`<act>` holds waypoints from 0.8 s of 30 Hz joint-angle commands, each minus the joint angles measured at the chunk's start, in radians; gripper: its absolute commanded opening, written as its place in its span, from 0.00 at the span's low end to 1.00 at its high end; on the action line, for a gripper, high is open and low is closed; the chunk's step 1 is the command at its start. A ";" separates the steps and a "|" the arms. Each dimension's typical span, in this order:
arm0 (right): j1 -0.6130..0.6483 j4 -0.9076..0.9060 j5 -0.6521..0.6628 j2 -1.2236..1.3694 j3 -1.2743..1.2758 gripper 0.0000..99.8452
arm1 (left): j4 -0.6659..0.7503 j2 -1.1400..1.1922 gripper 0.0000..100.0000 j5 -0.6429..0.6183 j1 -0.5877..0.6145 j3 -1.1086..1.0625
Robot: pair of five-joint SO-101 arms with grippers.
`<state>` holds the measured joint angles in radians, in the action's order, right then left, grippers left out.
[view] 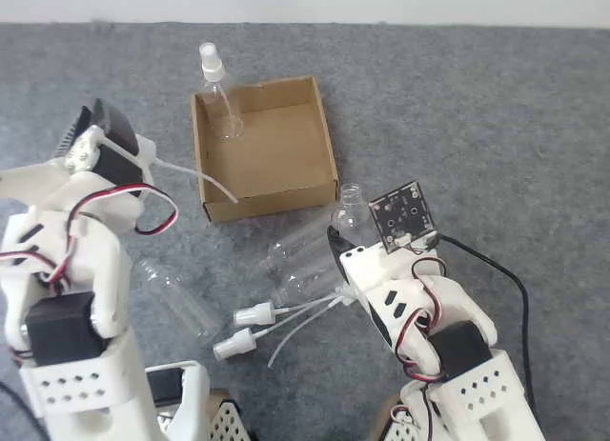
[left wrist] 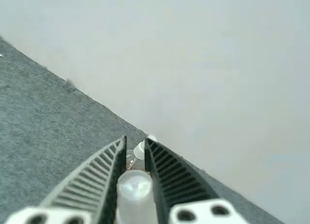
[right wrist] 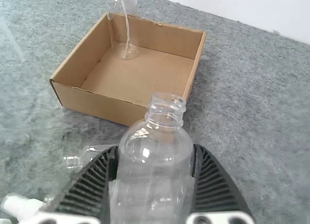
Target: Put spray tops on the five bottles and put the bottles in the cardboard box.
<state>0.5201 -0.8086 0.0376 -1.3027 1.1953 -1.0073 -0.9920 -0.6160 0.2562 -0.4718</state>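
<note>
Grey felt-like matting (view: pixel 496 108) covers the table where two white arms sit side by side, with a pale wall (left wrist: pixel 218 64) behind. Clutter lies between the arms, in front of the cardboard box (view: pixel 286 165). One clear uncapped bottle (view: pixel 176 293) lies on its side just beside the left arm. A pair of bottles (view: pixel 295 249) lies close together near the right arm. Two loose spray tops (view: pixel 255 315), white with thin tubes trailing toward the right arm, rest on the matting just in front of them. A black cable (view: pixel 500 270) loops off the right arm.

The box is shallow, brown and open-topped. A finished bottle (view: pixel 225 108) stands upright in its far corner on the left arm's side. Its white sprayer is on, and the dip tube shows through the clear wall.

The left gripper (left wrist: pixel 135 141) hangs raised beside the box's left wall, its ribbed fingers pressed onto a white spray top (left wrist: pixel 134 187). That top's long tube (view: pixel 200 179) slants toward the box's near corner.

The right gripper (right wrist: pixel 155 151) sits just in front of the box's near wall. Its black fingers clamp both sides of a clear open bottle (right wrist: pixel 157 129), whose threaded neck is bare and points toward the box.
</note>
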 commanded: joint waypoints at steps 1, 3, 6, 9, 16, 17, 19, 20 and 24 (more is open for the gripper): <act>0.005 0.016 0.087 -0.027 -0.006 0.03 | 0.034 -0.029 0.01 -0.014 -0.006 0.051; 0.005 0.016 0.092 -0.028 -0.006 0.03 | 0.034 -0.029 0.01 -0.014 -0.006 0.051; 0.005 -0.021 0.098 -0.035 -0.014 0.03 | 0.029 -0.029 0.01 -0.014 -0.034 0.054; 0.005 -0.053 0.098 -0.107 -0.011 0.03 | -0.008 -0.029 0.01 -0.018 -0.086 0.090; 0.005 -0.070 0.100 -0.387 0.083 0.03 | -0.110 -0.029 0.01 -0.078 -0.186 0.228; 0.005 -0.056 0.100 -0.426 0.104 0.03 | -0.123 -0.029 0.01 -0.078 -0.206 0.237; 0.005 -0.035 0.109 -0.495 0.150 0.03 | -0.138 -0.029 0.01 -0.078 -0.247 0.248; 0.007 -0.022 0.130 -0.515 0.170 0.03 | -0.144 -0.029 0.01 -0.080 -0.264 0.254; 0.059 0.030 0.216 -0.506 0.233 0.03 | -0.147 -0.029 0.01 -0.114 -0.282 0.257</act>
<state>0.5263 -0.8424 0.1849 -1.8029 1.4024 -1.1469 -1.0119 -0.6912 -0.0169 -0.2662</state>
